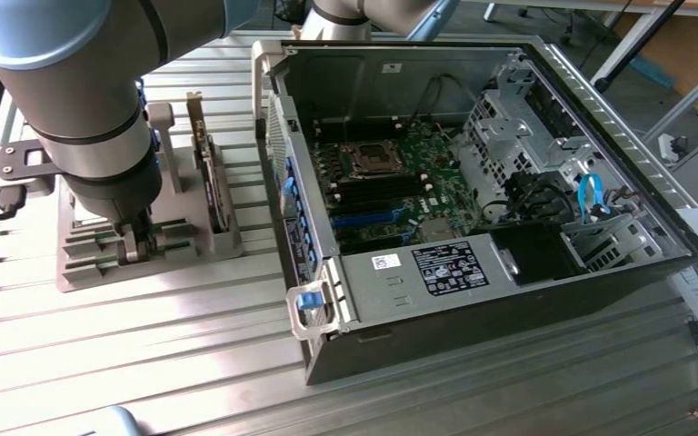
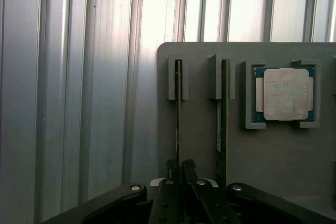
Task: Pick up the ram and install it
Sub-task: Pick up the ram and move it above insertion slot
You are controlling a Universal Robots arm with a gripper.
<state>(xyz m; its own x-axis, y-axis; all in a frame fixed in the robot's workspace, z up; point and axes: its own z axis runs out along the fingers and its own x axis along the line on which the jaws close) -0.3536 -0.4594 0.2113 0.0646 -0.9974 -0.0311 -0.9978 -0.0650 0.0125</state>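
The ram (image 2: pixel 178 108) stands on edge in the outer slot of a grey holder (image 2: pixel 199 145), so I see it as a thin dark-green strip. My gripper (image 2: pixel 180 167) is down over its middle with one finger against each face, shut on the ram. The stick still sits in its slot. In the exterior view the gripper (image 1: pixel 139 243) reaches straight down into the holder (image 1: pixel 83 272) on that view's left. The arm hides only the middle of the stick there. The open computer case (image 1: pixel 324 300) lies on the exterior view's right with its motherboard (image 1: pixel 385 191) exposed.
A second ram stick stands on edge in the neighbouring slot, and an expansion card (image 1: pixel 210 182) is seen upright elsewhere in the holder in the exterior view. A square silver processor (image 2: pixel 286 94) rests in a pocket of the holder. The ribbed metal table (image 1: pixel 143 354) carries everything.
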